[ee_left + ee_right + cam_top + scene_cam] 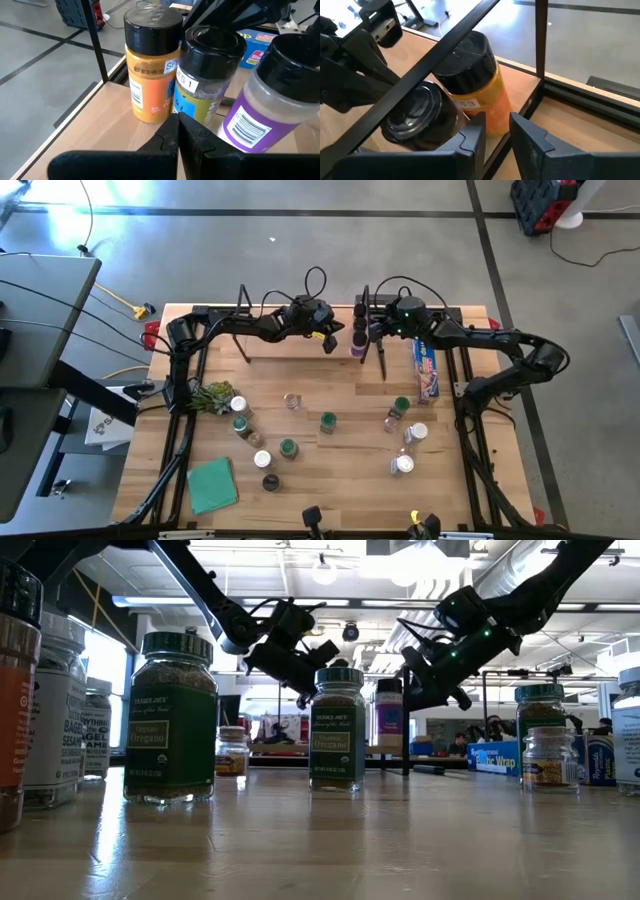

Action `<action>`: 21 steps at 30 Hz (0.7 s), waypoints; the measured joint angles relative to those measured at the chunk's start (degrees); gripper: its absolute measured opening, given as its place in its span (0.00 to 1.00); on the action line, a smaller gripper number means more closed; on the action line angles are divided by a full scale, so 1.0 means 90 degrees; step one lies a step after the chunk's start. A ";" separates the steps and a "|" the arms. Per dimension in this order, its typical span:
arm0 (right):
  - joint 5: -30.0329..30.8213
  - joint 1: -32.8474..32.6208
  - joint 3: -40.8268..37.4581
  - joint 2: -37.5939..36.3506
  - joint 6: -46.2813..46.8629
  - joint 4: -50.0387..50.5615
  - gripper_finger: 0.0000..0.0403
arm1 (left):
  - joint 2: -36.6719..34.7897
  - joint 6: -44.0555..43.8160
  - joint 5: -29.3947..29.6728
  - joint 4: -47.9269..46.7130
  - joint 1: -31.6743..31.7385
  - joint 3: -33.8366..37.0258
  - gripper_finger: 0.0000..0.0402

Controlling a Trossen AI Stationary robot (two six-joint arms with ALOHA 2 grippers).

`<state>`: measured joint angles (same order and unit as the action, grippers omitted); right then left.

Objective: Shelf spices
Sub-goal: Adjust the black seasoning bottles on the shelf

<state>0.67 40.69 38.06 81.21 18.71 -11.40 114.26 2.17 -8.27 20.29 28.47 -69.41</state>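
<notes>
Left gripper [329, 340]: jaws pressed together, empty, over the shelf [290, 348] at the far edge.
Right gripper [362, 335]: jaws narrowly parted, just beside shelved jars.
Spices [328, 421]: three on shelf, others scattered on surface [340, 470].

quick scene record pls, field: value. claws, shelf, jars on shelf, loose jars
left claw: shut, empty, by the jars on the shelf
right claw: part open, at the shelf's right wire frame, holding nothing visible
shelf: at the table's far edge
jars on shelf: orange jar, clear black-lidded jar, purple jar
loose jars: several on the near tabletop, e.g. green-lidded oregano jar
</notes>
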 joint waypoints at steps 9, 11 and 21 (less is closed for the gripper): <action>0.0869 0.0268 -0.0016 -0.0791 -0.0632 0.1251 0.20 | 0.0000 0.0112 -0.0012 -0.0011 0.0002 0.0000 0.00; 0.0629 0.0471 -0.0023 -0.0804 -0.0746 0.1181 0.20 | 0.0000 0.0120 -0.0015 0.0021 -0.0002 0.0000 0.00; -0.1490 0.1473 -0.0021 0.0244 -0.0427 -0.0859 0.20 | -0.0003 0.0335 -0.0010 0.0044 0.0000 0.0000 0.00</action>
<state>-12.74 53.94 37.87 83.41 14.87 -19.13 114.23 5.19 -8.36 20.69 28.47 -69.41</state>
